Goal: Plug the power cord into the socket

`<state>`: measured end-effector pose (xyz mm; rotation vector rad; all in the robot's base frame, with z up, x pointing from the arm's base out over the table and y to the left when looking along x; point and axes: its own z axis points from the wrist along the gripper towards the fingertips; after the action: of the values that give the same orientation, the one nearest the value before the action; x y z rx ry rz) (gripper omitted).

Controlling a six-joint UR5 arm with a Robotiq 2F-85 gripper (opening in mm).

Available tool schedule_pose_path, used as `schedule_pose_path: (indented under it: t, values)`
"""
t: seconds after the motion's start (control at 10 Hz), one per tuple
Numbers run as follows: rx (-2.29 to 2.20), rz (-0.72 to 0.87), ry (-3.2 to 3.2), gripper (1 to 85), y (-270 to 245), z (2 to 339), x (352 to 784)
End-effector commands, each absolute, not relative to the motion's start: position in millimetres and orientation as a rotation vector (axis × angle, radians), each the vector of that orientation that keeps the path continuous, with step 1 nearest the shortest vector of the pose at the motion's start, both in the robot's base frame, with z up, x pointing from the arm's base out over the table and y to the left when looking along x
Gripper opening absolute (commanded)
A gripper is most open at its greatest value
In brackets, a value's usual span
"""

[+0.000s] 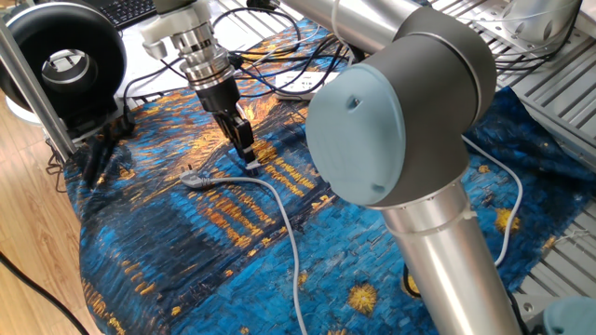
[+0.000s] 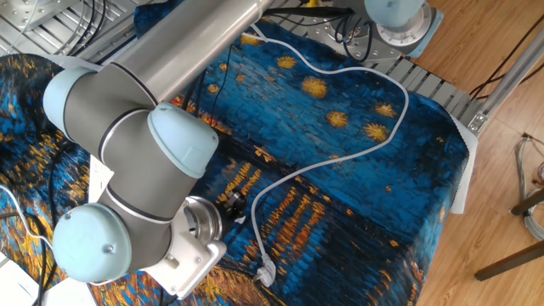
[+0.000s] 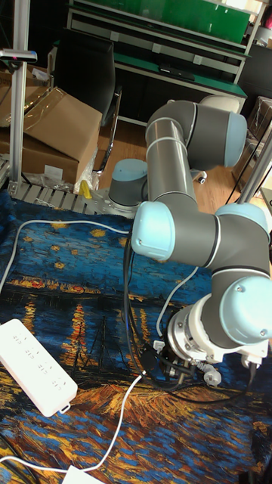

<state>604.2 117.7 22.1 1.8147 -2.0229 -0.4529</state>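
Note:
The socket is a long white power strip lying on the starry blue cloth at the left of the tall view, a stretch left of the gripper. The power cord is a thin white cable that climbs from a white box at the bottom edge up to my gripper. In one fixed view my gripper points down at the cloth. Its black fingers are close together around a small pale piece at their tips, which looks like the cord's plug. In the other fixed view the gripper's black fingers show just beyond the silver wrist.
A thicker grey cable with a grey plug lies on the cloth just left of my fingertips, and its plug also shows near the front edge. Black cables are tangled behind the gripper. A black round device stands at the far left.

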Motion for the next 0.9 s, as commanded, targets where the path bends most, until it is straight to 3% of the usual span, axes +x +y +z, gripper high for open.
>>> schedule_pose_path:
  t: [0.0,0.8]
  values:
    - [1.826,-0.472,-2.031,35.3,120.7,19.5,607.9]
    - [1.802,-0.487,-2.028,32.3,115.7,20.9,597.0]
